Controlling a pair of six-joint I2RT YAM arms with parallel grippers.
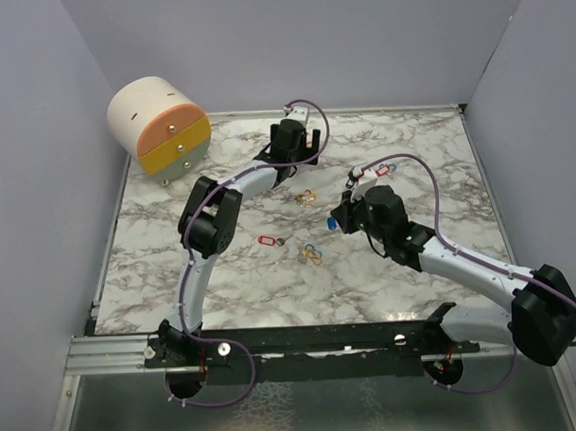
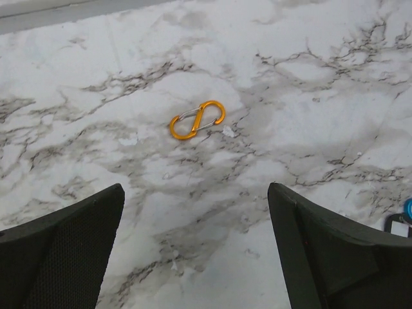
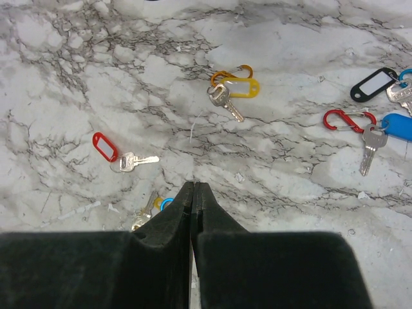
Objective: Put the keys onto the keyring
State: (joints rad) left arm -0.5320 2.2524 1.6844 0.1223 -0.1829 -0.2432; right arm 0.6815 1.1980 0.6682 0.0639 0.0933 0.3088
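Observation:
My left gripper (image 2: 195, 193) hangs open over bare marble at the table's far middle (image 1: 304, 137), with an orange S-shaped keyring clip (image 2: 197, 120) lying just ahead of its fingers. My right gripper (image 3: 193, 185) is shut on a thing with a blue tag, up over the table's middle (image 1: 343, 214). Around it lie the keys: a red-tagged key (image 3: 106, 147) to its left, a yellow-tagged key (image 3: 239, 87) on an orange clip ahead, and a key (image 3: 369, 147) with a blue tag (image 3: 396, 127) on a red clip (image 3: 347, 120) at the right. A blue ring (image 3: 166, 203) and another key peek out beside the left finger.
A black tag (image 3: 373, 84) lies beyond the red clip. A round cream, orange and yellow drawer box (image 1: 160, 125) stands at the back left corner. Grey walls close the table on three sides. A black rail (image 1: 302, 340) runs along the near edge.

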